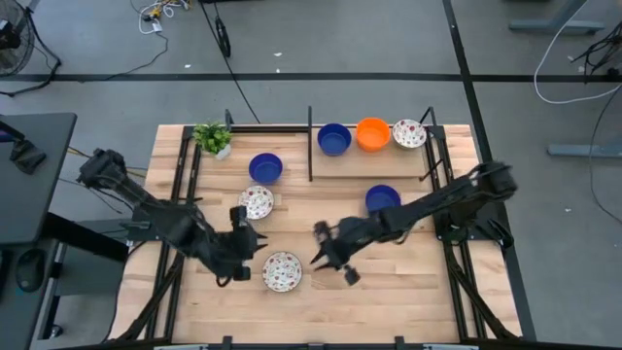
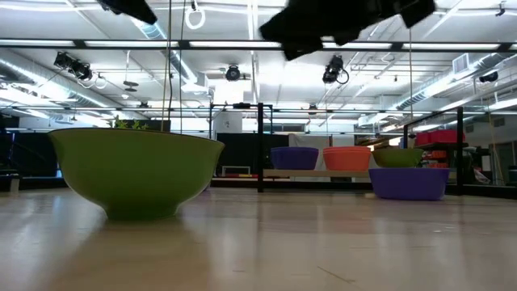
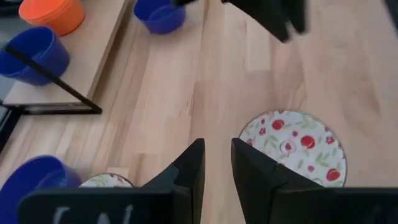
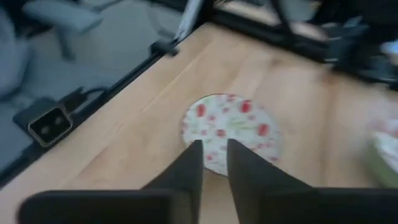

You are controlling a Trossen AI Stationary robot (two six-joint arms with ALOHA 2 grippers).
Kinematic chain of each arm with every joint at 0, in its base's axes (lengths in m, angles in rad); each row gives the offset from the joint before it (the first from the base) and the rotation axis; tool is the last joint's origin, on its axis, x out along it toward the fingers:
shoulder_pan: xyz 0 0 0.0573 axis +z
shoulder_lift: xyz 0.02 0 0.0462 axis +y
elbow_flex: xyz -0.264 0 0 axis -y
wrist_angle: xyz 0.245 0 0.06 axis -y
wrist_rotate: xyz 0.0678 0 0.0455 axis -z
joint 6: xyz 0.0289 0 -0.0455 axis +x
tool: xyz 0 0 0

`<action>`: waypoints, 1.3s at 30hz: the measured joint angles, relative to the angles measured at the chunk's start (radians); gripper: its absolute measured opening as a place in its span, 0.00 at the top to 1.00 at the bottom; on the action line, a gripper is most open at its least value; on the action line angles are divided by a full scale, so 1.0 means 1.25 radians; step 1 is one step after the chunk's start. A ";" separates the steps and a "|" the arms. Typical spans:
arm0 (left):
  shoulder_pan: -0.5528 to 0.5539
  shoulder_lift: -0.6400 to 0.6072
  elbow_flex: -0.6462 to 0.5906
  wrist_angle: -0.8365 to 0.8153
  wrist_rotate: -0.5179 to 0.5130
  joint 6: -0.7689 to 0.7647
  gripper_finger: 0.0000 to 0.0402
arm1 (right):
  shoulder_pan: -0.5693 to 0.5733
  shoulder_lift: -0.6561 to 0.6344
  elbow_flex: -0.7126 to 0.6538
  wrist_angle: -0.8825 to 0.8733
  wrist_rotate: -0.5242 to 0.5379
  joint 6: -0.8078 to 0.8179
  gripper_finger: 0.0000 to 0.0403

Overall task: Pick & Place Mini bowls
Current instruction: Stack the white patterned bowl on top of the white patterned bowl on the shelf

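A white red-flowered mini bowl stands on its base on the table near the near edge. In the low view its outer wall looks green. My left gripper hovers just left of it, fingers shut to a narrow slit. My right gripper hovers just right of it, also shut, holding nothing. A second flowered bowl and two blue bowls sit on the table. A blue bowl, an orange bowl and a flowered bowl stand in a row on the far board.
A small green potted plant stands at the far left corner. Thin black frame bars border the raised far board. Black rails run along the table's left and right sides. Bare wood lies along the near edge.
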 joint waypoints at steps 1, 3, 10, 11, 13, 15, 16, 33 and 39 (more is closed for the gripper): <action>-0.011 0.016 0.000 -0.001 -0.016 -0.016 0.79 | 0.003 0.034 0.036 -0.026 -0.014 -0.018 0.76; -0.031 0.054 0.000 0.003 -0.054 -0.038 0.79 | 0.007 0.094 0.104 -0.073 -0.034 -0.045 0.70; -0.074 0.107 -0.172 0.240 -0.171 -0.024 0.79 | 0.023 0.256 0.303 -0.240 -0.064 -0.139 0.56; -0.071 0.102 -0.211 0.303 -0.171 -0.009 0.79 | 0.024 0.273 0.323 -0.254 -0.063 -0.142 0.55; -0.063 0.082 -0.288 0.450 -0.154 0.032 0.79 | 0.026 0.307 0.357 -0.269 -0.052 -0.143 0.55; -0.050 0.061 -0.364 0.614 -0.103 0.079 0.79 | 0.026 0.333 0.378 -0.284 -0.026 -0.145 0.55; -0.043 0.053 -0.400 0.701 -0.070 0.107 0.79 | 0.026 0.345 0.387 -0.293 -0.019 -0.147 0.56; 0.059 0.026 -0.668 1.335 0.099 0.215 0.79 | 0.031 0.368 0.396 -0.316 0.074 -0.227 0.97; 0.067 0.026 -0.668 1.334 0.099 0.214 0.79 | 0.055 0.357 0.395 -0.342 0.175 -0.240 0.98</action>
